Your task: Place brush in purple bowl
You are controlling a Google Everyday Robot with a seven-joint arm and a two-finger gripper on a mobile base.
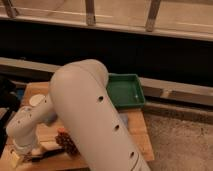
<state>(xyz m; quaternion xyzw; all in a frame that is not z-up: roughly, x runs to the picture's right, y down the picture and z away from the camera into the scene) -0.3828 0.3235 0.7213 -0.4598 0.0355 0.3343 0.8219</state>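
My gripper (19,153) hangs low over the front left corner of the wooden table (135,131), at the end of the big white arm (87,115) that fills the middle of the camera view. It stands open and I see nothing held in it. A slim dark shape that I take for the brush (44,155) lies flat on the table just right of the gripper, its ends partly hidden. The purple bowl is hidden from view.
A dark red grape bunch (65,142) lies beside the brush. A green tray (126,90) sits at the table's back right. A pale round object (36,100) rests at the back left. Dark wall and railing lie behind.
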